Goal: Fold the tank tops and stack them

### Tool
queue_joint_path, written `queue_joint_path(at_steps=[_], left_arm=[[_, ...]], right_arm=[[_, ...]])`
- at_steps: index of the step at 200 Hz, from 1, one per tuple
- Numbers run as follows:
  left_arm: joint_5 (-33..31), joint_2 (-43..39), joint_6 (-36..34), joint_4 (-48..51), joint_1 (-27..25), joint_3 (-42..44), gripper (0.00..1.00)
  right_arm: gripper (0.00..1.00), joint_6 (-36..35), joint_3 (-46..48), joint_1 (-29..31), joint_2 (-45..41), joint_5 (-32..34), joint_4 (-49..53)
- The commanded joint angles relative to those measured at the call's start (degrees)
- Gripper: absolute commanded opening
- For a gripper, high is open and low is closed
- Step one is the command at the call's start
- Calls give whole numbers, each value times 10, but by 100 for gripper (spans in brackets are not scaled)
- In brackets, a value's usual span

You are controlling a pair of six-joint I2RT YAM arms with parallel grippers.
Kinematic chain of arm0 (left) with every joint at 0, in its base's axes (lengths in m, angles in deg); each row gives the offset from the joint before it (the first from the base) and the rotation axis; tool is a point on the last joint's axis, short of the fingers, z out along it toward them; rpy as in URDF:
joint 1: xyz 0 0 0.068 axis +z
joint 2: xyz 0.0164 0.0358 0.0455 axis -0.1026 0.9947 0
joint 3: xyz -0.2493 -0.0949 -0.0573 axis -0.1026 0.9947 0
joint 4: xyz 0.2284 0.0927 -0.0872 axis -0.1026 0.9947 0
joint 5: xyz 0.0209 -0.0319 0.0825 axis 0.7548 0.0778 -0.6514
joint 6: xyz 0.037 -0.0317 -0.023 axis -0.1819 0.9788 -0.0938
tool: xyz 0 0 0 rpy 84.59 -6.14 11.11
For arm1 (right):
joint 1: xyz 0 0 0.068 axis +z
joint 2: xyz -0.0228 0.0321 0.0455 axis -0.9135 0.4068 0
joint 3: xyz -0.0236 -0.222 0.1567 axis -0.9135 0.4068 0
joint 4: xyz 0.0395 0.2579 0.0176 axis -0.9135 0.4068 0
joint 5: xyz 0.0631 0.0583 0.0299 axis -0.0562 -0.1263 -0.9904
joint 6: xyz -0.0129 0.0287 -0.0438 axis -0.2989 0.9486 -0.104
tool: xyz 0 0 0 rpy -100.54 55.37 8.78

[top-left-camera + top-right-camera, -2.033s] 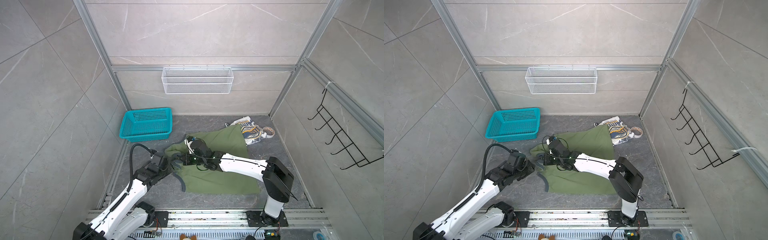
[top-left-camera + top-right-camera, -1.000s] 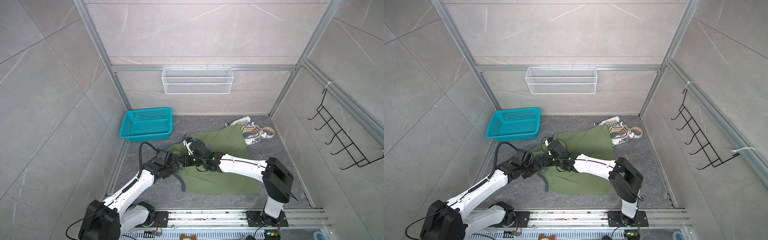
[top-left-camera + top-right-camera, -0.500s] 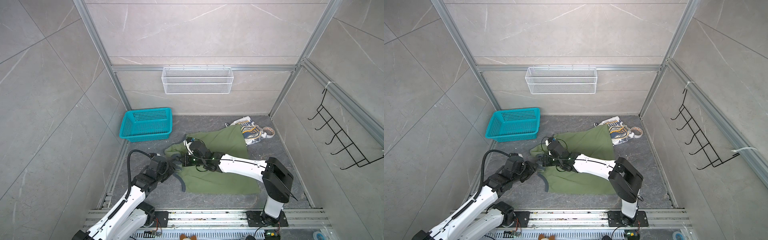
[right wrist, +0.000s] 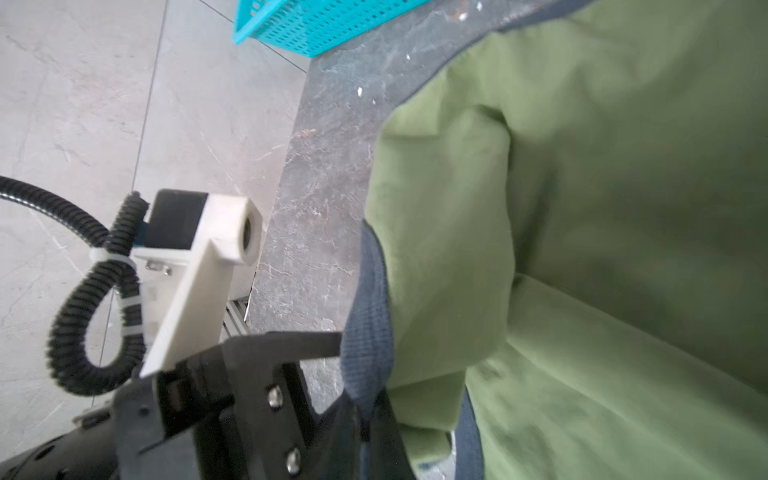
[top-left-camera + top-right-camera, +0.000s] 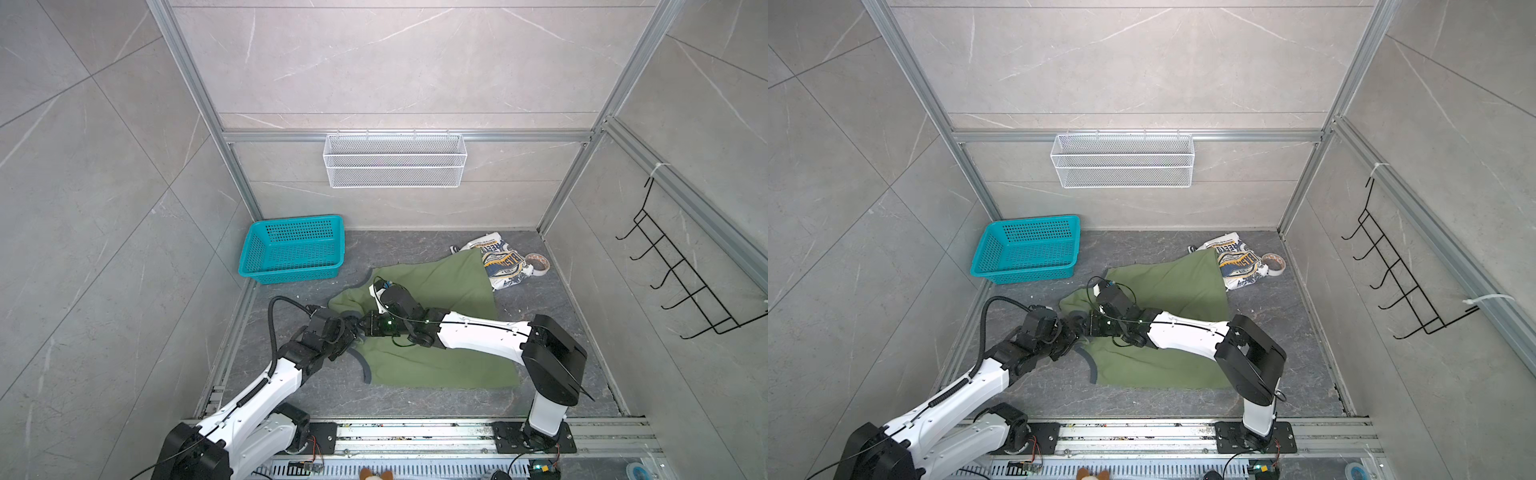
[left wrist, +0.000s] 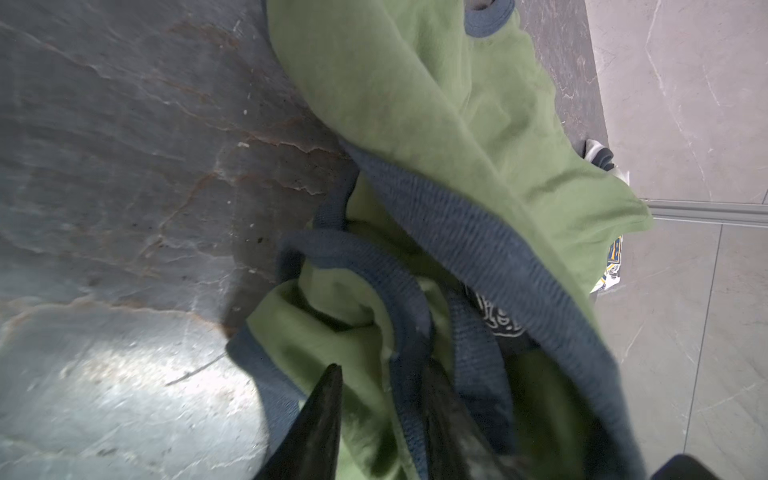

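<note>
The olive green tank top (image 5: 436, 291) (image 5: 1167, 282) lies spread on the dark floor, its grey trim curling along the left edge. The white tank top (image 5: 505, 266) (image 5: 1241, 266) sits crumpled at the back right, partly under the green one's far corner. My right gripper (image 5: 361, 326) (image 4: 368, 401) is shut on the grey trim (image 4: 368, 311) at the green top's left end. My left gripper (image 5: 351, 328) (image 6: 382, 370) meets it there from the left. Its jaws stand part open astride a fold of green cloth and trim.
A teal basket (image 5: 295, 249) stands at the back left of the floor. A roll of tape (image 5: 538, 264) lies beside the white top by the right wall. A wire shelf (image 5: 395, 160) hangs on the back wall, a black hook rack (image 5: 685, 286) on the right wall.
The left arm has swung its elbow about while its gripper stayed at the green top's left end. The right arm and the cloth have hardly moved.
</note>
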Motion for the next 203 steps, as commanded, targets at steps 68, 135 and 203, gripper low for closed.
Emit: queue_joint_path(at_steps=[68,135,203], left_arm=[[-20,114,-50,-38,-2,-32,20],[-24,135,-77,-61,-1,-29,18],[-43,107,-98,52,-28,-94,41]], right_arm=[[0,87,37,-71,47,-1,9],[13,37,20,-73,64,14,59],[35,9,-1,-72,71,-28,39]])
